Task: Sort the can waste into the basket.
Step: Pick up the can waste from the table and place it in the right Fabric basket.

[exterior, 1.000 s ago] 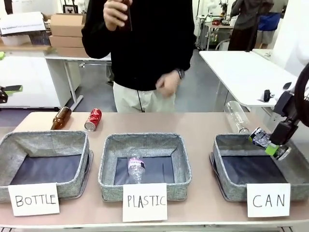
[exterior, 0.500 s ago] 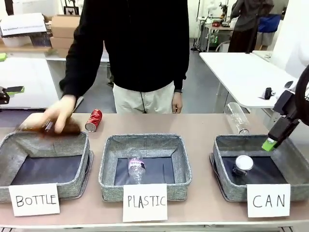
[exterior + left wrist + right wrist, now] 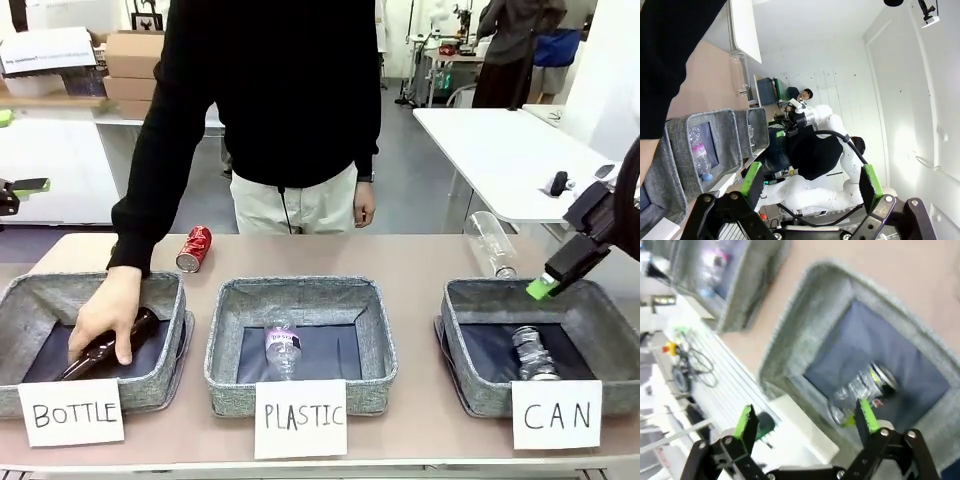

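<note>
A second ago the right gripper [image 3: 548, 284] held the silver can [image 3: 535, 352] over the basket [image 3: 455, 330]. Now its two green fingers stand wide apart with nothing between them, and it hangs a bit higher, over the basket's far right edge. The silver can lies on its side on the dark bottom of that basket. In the right wrist view we see it just past the right gripper [image 3: 806, 417].

A second ago a brown bottle lay on the table by the red can [image 3: 193, 248]. Now another brown bottle [image 3: 100, 350] is in the left basket [image 3: 30, 300], with the person's hand [image 3: 105, 318] on it. The red can is where it was, on the table behind that basket.

The left gripper [image 3: 810, 184] is spread wide and holds nothing.

The white cards say "BOTTLE" [image 3: 70, 412], "PLASTIC" [image 3: 300, 417] and "CAN" [image 3: 556, 413]. The red can's white print is too small for us to read.
</note>
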### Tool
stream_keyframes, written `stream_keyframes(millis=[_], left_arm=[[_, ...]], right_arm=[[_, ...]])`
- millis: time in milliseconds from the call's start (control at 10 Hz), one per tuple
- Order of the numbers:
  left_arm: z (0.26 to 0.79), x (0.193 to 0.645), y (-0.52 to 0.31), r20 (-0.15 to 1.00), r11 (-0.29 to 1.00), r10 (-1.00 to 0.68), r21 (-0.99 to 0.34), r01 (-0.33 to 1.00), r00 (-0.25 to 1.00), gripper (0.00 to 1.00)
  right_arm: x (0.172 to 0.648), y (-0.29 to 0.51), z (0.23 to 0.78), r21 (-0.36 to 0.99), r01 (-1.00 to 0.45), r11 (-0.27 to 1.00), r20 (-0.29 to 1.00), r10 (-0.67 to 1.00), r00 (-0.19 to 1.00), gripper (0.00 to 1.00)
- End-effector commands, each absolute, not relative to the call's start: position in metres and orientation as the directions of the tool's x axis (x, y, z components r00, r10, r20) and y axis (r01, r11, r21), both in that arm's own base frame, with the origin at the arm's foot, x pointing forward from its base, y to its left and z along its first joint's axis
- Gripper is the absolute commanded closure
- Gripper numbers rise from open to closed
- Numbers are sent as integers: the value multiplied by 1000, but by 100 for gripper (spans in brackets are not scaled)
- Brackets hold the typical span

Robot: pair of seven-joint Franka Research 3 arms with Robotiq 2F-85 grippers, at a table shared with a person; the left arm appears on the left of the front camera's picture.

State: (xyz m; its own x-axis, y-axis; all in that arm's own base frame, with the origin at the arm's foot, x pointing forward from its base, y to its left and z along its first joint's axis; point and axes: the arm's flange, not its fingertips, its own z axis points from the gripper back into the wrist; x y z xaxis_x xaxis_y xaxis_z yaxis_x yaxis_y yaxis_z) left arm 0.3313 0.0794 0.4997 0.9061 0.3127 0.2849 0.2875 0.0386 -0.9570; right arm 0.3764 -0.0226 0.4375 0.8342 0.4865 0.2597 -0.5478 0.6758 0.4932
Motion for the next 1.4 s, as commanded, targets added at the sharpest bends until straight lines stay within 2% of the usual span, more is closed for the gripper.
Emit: stream_keyframes(millis=[0, 100, 200, 400, 500, 600, 1300], left_arm=[[500, 331, 78, 305, 26, 314, -949, 313, 899, 0], [500, 331, 78, 305, 26, 314, -949, 313, 899, 0], [500, 331, 78, 305, 26, 314, -949, 313, 899, 0], [500, 331, 78, 305, 26, 314, -949, 313, 899, 0], [500, 331, 78, 305, 26, 314, -949, 313, 899, 0], [500, 331, 78, 305, 26, 314, -949, 313, 899, 0], [500, 331, 78, 305, 26, 314, -949, 313, 899, 0]], right_arm=[[385, -21, 465, 830, -486, 274, 414, 283, 865, 0], [383, -20, 479, 941, -325, 91, 285, 299, 911, 0], [388, -28, 484, 952, -295, -80, 306, 263, 915, 0], [400, -37, 477, 892, -374, -254, 423, 180, 888, 0], [411, -26, 474, 908, -357, -220, 374, 41, 926, 0], [381, -26, 493, 893, -449, 20, 424, 293, 857, 0], [381, -26, 493, 893, -449, 20, 424, 293, 857, 0]])
